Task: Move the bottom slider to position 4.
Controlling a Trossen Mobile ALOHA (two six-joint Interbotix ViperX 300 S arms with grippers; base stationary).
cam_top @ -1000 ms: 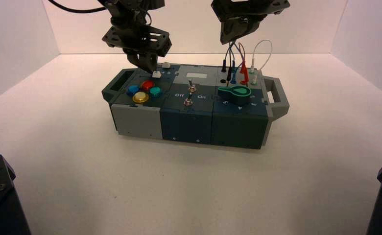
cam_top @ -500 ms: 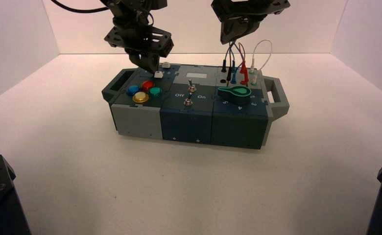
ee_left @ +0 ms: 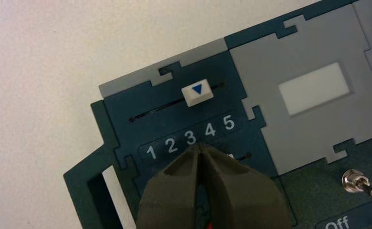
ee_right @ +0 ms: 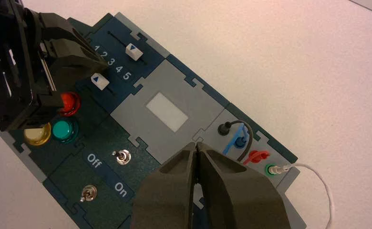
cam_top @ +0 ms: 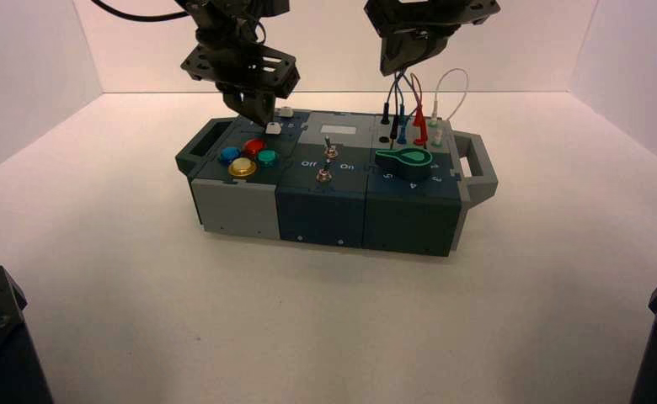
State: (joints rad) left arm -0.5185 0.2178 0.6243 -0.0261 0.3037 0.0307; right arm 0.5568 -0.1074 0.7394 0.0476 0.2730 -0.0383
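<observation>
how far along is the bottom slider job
Done: left gripper, jaws shut, has its tip at the bottom slider. In hand: the knob looks just short of position 4. Left: nudge it there, withdraw. Right gripper waits above the wires.

L gripper (cam_top: 259,114) low, fingers closed | R gripper (cam_top: 395,66) raised, closed

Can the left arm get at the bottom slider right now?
Probably yes. The left end effector hangs just above the bottom slider, its tips closed together beside it, and nothing lies between them. The right end effector waits high over the wires, out of the way.
</observation>
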